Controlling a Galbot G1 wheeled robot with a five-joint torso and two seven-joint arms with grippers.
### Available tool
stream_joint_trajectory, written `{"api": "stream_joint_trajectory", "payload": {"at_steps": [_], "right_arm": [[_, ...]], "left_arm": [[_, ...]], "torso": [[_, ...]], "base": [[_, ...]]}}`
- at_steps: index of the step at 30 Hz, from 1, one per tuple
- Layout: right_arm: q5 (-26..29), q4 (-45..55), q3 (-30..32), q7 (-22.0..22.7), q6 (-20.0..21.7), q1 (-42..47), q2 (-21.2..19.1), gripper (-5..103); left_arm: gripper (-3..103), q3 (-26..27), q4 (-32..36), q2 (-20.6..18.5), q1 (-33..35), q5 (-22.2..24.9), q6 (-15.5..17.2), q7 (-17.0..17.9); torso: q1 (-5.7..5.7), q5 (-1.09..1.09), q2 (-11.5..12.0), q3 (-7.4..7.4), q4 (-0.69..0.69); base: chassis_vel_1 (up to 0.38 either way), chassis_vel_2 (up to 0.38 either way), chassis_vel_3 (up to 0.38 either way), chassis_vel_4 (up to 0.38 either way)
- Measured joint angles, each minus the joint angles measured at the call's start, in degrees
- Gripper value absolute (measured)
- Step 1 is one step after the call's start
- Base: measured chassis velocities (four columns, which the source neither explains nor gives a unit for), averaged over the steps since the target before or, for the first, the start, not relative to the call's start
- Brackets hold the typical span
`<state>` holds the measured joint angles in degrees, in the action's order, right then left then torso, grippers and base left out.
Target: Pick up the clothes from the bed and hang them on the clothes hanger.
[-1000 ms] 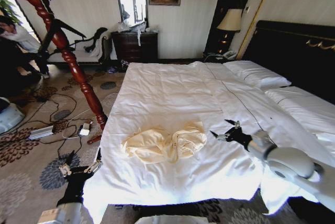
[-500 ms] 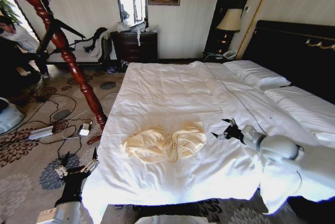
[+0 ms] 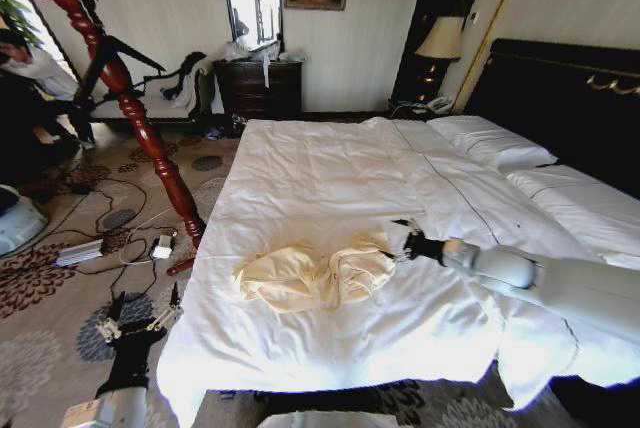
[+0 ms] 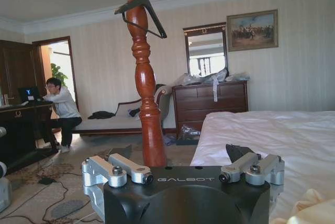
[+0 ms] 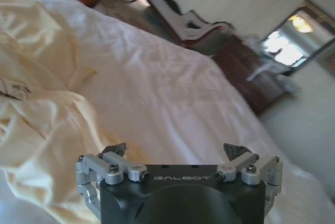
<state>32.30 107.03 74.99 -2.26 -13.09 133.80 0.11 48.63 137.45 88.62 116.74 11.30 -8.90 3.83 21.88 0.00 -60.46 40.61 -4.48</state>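
The clothes [image 3: 313, 275], a crumpled cream garment, lie on the near part of the bed [image 3: 330, 163]. My right gripper [image 3: 403, 240] is open, low over the duvet just beside the garment's right edge. In the right wrist view, the clothes [image 5: 36, 103] lie close ahead of the right gripper [image 5: 175, 150], with nothing between its jaws. My left gripper [image 3: 135, 320] hangs open over the carpet, off the bed's near left corner. The black clothes hanger [image 3: 125, 53] hangs on a red wooden stand [image 3: 130, 108]; the left wrist view shows the clothes hanger [image 4: 141, 12] high above the left gripper [image 4: 178, 153].
Cables and a power strip [image 3: 78, 253] lie on the patterned carpet left of the bed. A dark dresser [image 3: 258, 88] and a bench stand at the far wall. Pillows [image 3: 490, 143] and a dark headboard [image 3: 560, 88] are at the right.
My right arm has reached left across the duvet, bringing its gripper from just right of the garment to its right edge. The left gripper has drifted slightly left.
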Motion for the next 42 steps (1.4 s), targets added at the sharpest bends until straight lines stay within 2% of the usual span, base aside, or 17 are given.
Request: {"api": "stream_joint_trajectory", "payload": {"at_steps": [1,2,4,5,9,11,15,16,19,22,26,28,30,31,32,36,42], "right_arm": [[-1.4,0.8,-1.8,-0.6,-0.9,-3.2,4.1,100],[-1.4,0.8,-1.8,-0.6,-0.9,-3.2,4.1,100],[-3.6,2.8,-6.9,-1.0,-1.6,-9.7,12.4,100],[-7.2,5.6,-9.6,1.9,-1.5,-14.9,18.7,100],[-11.3,11.2,-11.2,7.3,-0.2,-18.9,28.3,100],[-11.3,10.9,-15.4,7.6,-0.1,-22.5,34.4,100],[-11.3,5.3,-22.3,4.8,-1.7,-30.1,41.4,100],[-10.6,0.5,-27.4,2.7,-3.2,-36.7,45.1,100],[-8.7,-7.2,-35.0,0.1,-4.5,-47.6,49.2,100],[-5.2,-11.2,-41.2,-0.7,-2.7,-54.4,49.6,100],[4.4,-13.1,-56.0,-0.7,6.1,-66.6,44.0,100],[5.4,-13.1,-58.2,-0.8,7.4,-68.5,43.1,100],[10.1,-11.9,-66.0,-1.1,14.3,-74.0,40.0,100],[10.1,-11.9,-66.0,-1.1,14.3,-74.0,40.0,100],[13.4,-10.8,-71.0,-1.1,18.4,-77.4,38.7,100],[16.5,-10.1,-83.4,-1.0,23.8,-86.0,37.7,100],[18.6,-9.6,-88.2,1.1,26.3,-88.5,37.8,100]], "left_arm": [[100,0.0,0.0,-0.1,0.0,0.0,0.0,0.0],[100,0.0,0.0,-0.1,0.0,0.0,0.0,0.0],[100,0.0,0.0,-0.4,0.1,0.0,0.3,0.1],[100,0.0,0.2,-0.8,0.1,0.0,0.8,0.2],[100,-0.3,0.4,-0.9,-0.3,0.0,1.8,0.3],[100,-0.8,0.2,-0.8,-0.7,-0.1,2.2,0.3],[100,-1.2,0.0,-0.8,-0.9,-0.9,2.6,0.4],[100,-1.5,0.0,-0.5,-0.9,-1.5,2.8,0.3],[100,-1.7,0.2,-0.2,-0.6,-2.7,3.0,0.3],[100,-1.7,0.6,0.1,-0.2,-3.5,3.0,0.3],[100,-1.2,0.9,0.5,0.1,-3.6,3.1,0.5],[100,-1.1,0.9,0.5,0.1,-3.6,3.1,0.6],[100,-1.0,0.9,0.8,0.0,-3.5,3.1,0.7],[100,-1.0,0.9,0.8,0.0,-3.5,3.1,0.7],[100,-0.9,0.9,0.8,-0.2,-3.4,3.1,0.8],[100,-0.5,0.0,0.8,-1.0,-2.6,3.1,1.0],[100,-0.3,-0.8,0.6,-1.6,-1.6,3.1,1.2]], "torso": [[0.00,-0.01,0.0,0.00,-0.01],[0.00,-0.01,0.0,0.00,-0.01],[-0.01,-0.03,0.0,-0.01,-0.02],[-0.02,0.11,0.0,-0.02,-0.11],[-0.02,-0.05,0.0,-0.01,0.08],[0.00,-0.04,0.0,0.00,0.02],[-0.02,0.02,0.0,-0.02,-0.04],[-0.02,0.01,0.0,-0.01,-0.03],[0.00,0.02,0.0,0.01,0.04],[0.00,0.03,0.0,0.01,0.06],[0.01,0.00,0.0,0.01,0.04],[0.01,0.02,0.0,0.01,0.05],[0.02,-0.05,0.0,0.02,0.03],[0.02,-0.05,0.0,0.02,0.03],[0.02,0.01,0.0,0.02,-0.01],[0.01,0.02,0.0,0.01,0.03],[0.01,0.02,0.0,0.01,0.01]], "base": [[0.000,0.000,0.000,0.000],[0.000,0.000,0.000,0.000],[0.000,0.000,0.000,0.000],[0.002,0.006,-0.051,-0.025],[-0.008,-0.010,-0.025,-0.008],[0.000,0.000,0.000,0.000],[0.000,0.000,0.000,0.000],[0.000,0.000,0.000,0.000],[0.000,0.000,0.000,0.000],[0.000,0.000,0.000,0.000],[0.000,0.000,0.000,0.000],[0.000,0.000,0.000,0.000],[0.000,0.000,0.000,0.000],[0.000,0.000,0.000,0.000],[0.000,0.000,0.000,0.000],[0.000,0.000,0.000,0.000],[0.000,0.000,0.000,0.000]]}}
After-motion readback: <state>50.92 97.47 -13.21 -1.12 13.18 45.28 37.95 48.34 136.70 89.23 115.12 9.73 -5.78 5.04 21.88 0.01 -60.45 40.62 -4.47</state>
